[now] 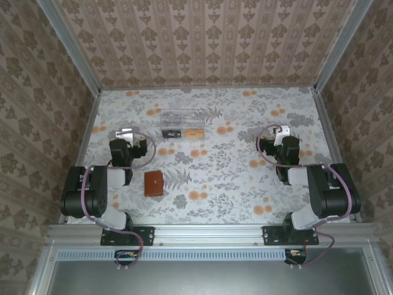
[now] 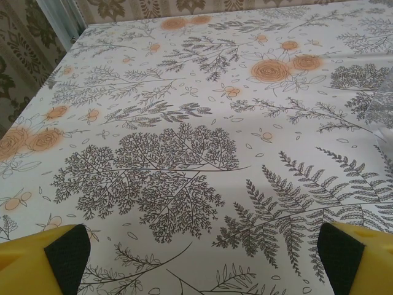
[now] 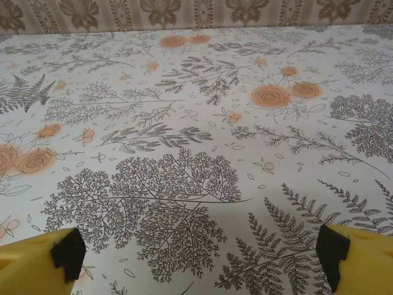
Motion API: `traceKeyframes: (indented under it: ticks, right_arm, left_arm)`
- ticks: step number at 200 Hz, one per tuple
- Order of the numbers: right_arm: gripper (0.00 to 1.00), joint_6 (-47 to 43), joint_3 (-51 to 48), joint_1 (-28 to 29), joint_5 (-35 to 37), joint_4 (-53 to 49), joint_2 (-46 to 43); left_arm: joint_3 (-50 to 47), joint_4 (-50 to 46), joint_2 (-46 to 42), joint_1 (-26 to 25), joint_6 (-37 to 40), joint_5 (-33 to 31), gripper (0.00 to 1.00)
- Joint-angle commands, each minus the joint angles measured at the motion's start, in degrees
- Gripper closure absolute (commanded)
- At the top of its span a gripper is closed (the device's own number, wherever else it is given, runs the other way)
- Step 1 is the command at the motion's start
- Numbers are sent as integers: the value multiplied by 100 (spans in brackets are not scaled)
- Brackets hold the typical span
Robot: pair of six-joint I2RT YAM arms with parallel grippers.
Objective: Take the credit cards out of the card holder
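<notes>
Holder [image 1: 154, 183]: folded shut and flat on the tabletop [image 1: 233, 184], lower left of centre in the top view, just right of the left arm, well apart from the box.
Cards: two showing, one black and one orange, in the front of the clear box; any others presumably tucked inside the holder.
Left gripper [image 2: 204, 253]: jaws spread wide with nothing between them, over bare cloth up-frame of the holder.
Right gripper [image 3: 199, 252]: jaws spread wide and empty, right side of the top view, well apart from the holder.
Box [image 1: 182, 125]: clear plastic, upper centre, possibly part of this job.
Handling: probably light, soft leather that flexes and may slide on the cloth; it is thin, so there is little to pinch.
Grasp: likely the free edge opposite the fold, though which edge that is cannot be told. The left gripper could pin one flap while the right gripper draws the stiff, slick cards by an exposed edge.
</notes>
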Motion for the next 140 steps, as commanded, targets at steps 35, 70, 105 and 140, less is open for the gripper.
traceKeyframes:
  ticks: [35,70,105,140]
  right_arm:
    - [0,-29,105,-23,-120,158,57]
    - [0,-29,105,-23,-118,158,52]
    - [0,-29,114,-23,-113,158,54]
    - [0,-36,93,-23,-119,180,47]
  left_arm:
    - [121,171,57,77,125,209,0]
    - [121,164,54,82,123,223,0]
    - [129,138,56,110,99,282,0]
    - [284,-248,-123,125,80,255,0]
